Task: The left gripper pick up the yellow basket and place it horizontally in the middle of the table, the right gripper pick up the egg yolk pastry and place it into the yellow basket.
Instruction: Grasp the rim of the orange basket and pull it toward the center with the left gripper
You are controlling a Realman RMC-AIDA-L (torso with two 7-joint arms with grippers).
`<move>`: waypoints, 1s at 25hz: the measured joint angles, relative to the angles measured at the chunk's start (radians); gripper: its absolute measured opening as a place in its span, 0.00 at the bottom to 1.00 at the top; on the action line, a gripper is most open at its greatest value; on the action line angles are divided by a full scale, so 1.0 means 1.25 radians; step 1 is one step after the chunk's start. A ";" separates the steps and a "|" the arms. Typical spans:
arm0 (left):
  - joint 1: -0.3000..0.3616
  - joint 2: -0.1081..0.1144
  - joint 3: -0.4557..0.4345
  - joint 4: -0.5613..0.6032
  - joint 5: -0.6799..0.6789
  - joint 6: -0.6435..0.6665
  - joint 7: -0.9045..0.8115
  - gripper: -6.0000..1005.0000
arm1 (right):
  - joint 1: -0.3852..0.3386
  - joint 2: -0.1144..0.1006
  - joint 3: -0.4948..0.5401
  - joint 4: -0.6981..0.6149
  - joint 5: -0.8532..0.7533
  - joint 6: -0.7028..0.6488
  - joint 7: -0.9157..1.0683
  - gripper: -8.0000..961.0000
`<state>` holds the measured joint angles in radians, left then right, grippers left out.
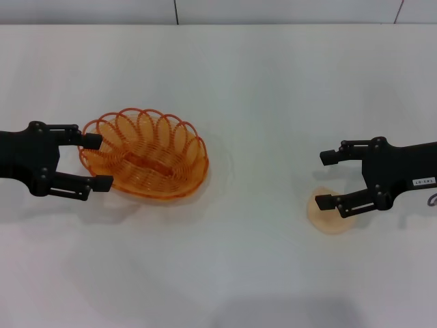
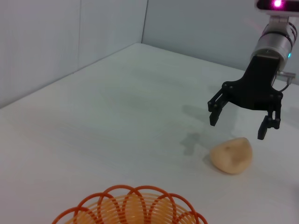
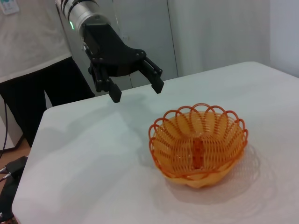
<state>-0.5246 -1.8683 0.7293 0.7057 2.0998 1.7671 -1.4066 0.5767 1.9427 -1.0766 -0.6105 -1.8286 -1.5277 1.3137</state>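
The yellow basket [image 1: 147, 154] stands upright on the white table [image 1: 246, 82], left of the middle. My left gripper [image 1: 97, 161] is open and hovers at the basket's left end. In the right wrist view the left gripper [image 3: 137, 91] is raised above the table, clear of the basket [image 3: 198, 144]. The egg yolk pastry [image 1: 331, 215] lies on the table at the right. My right gripper [image 1: 326, 180] is open and empty, just above and beside the pastry. The left wrist view shows the right gripper [image 2: 238, 127] clear of the pastry [image 2: 231, 155].
A person in a white top and dark trousers [image 3: 32, 46] stands beyond the table's left edge. A wall runs along the table's far edge [image 1: 205, 24]. White tabletop lies between the basket and the pastry.
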 joint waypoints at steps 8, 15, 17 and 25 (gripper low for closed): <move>0.000 -0.003 -0.001 0.000 0.006 -0.011 0.000 0.86 | -0.001 0.002 0.002 0.000 0.000 0.000 -0.009 0.91; -0.003 -0.003 -0.002 0.000 0.007 -0.011 0.000 0.86 | -0.001 0.002 0.005 0.000 0.000 0.001 -0.009 0.91; -0.005 -0.003 -0.003 0.000 0.004 -0.016 -0.007 0.86 | -0.003 0.003 0.006 0.000 0.000 0.001 -0.009 0.91; 0.001 -0.034 -0.005 0.182 0.043 -0.015 -0.276 0.86 | -0.045 0.010 0.030 -0.024 0.010 0.006 -0.025 0.91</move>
<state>-0.5235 -1.9114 0.7233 0.9328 2.1532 1.7480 -1.7511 0.5204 1.9546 -1.0395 -0.6400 -1.8167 -1.5197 1.2830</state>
